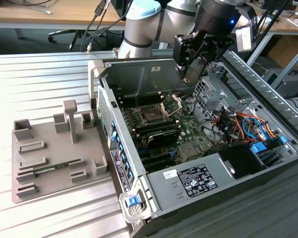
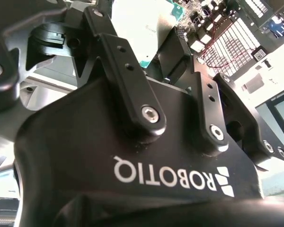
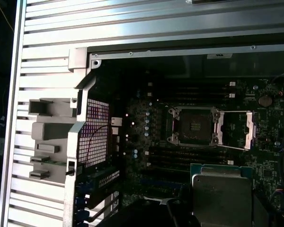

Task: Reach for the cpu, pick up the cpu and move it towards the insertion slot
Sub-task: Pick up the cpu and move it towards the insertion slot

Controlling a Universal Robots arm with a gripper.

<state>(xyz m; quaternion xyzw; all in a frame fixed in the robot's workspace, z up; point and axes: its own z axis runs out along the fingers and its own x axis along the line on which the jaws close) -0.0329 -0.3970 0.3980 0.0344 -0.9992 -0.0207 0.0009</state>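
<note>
The black hand (image 1: 188,74) is hanging above the far end of the open computer case (image 1: 248,106), clenched on the cpu (image 3: 222,194). In the second wrist view its two dark, bolted fingers (image 2: 128,75) are pressing on opposite edges of the chip (image 2: 142,28), whose pale face is showing between them. In the first wrist view the cpu is showing as a flat square with a dull silvery metal lid on a green board with a thin tan rim.

Just beyond the chip in that view, the insertion slot (image 3: 195,125) is lying open and apart from it: a dark square socket ringed by a shiny metal frame, its hinged bracket (image 3: 248,130) swung out to one side. In the exterior view the slot (image 1: 153,116) is sitting on the green motherboard below the hand. Long narrow black memory slots (image 1: 159,133) are running beside it, and bundles of red, orange and blue cables (image 1: 238,124) are crowding the case's right end. A grey moulded fixture tray (image 1: 49,148) is resting on the ribbed metal bench (image 1: 39,84), towards its corner, beside the case.
</note>
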